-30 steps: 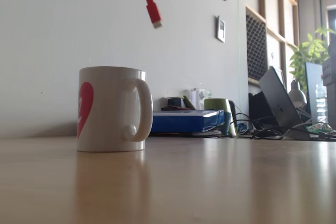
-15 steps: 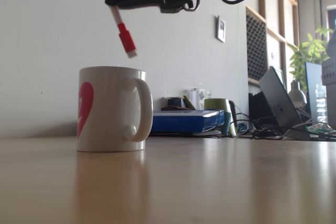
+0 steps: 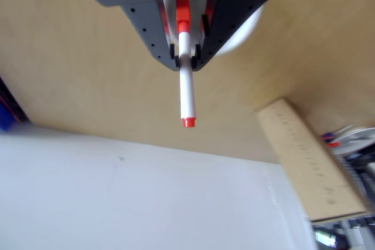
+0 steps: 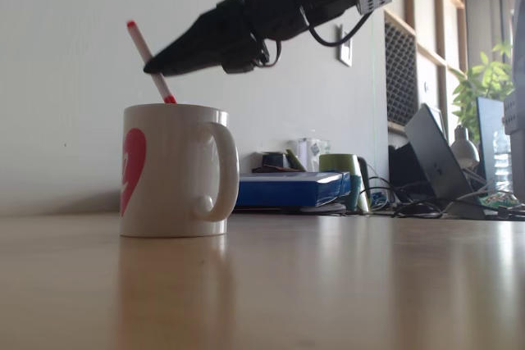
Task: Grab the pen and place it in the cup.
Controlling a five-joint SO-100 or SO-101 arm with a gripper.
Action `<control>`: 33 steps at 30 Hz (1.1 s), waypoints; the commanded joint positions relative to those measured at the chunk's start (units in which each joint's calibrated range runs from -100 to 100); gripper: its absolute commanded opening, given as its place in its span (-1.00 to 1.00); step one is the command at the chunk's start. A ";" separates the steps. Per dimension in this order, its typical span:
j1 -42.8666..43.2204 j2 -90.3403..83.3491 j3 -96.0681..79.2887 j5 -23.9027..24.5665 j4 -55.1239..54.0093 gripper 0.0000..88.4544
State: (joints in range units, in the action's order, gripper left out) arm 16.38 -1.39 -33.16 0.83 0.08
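Leaning at a slant over the cup [image 4: 172,171], the pen [image 4: 148,61] has its lower end dipped just below the rim, a bit of red cap showing at the lip, while its small red tip points up and to the left in the fixed view. Just above the cup's opening the gripper [image 4: 157,67] has its dark jaws clamped on the pen's white barrel. In the other view the pen [image 3: 186,89] sticks out from between the jaws of the gripper [image 3: 185,55], with the red cap lodged behind them. The cup stands upright on the wooden counter [image 4: 328,284], handle toward the right, pink logo on its left side. Behind and right of the cup lie a blue box [image 4: 287,189] and an open laptop [image 4: 435,157].
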 commanded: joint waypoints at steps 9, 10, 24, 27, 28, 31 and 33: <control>-2.24 -0.52 2.51 -0.62 1.51 -0.98; -2.16 -0.52 3.14 -0.52 2.45 -0.98; -0.91 0.64 4.68 -0.04 7.18 -0.98; -0.91 0.64 3.14 -0.04 7.18 -0.98; -0.74 0.64 2.60 -0.04 7.18 -0.98; -0.49 0.64 0.25 0.01 7.18 -0.98; -0.41 0.64 -1.66 0.06 6.67 -0.98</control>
State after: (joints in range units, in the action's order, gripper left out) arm 15.79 -0.55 -33.78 0.78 7.12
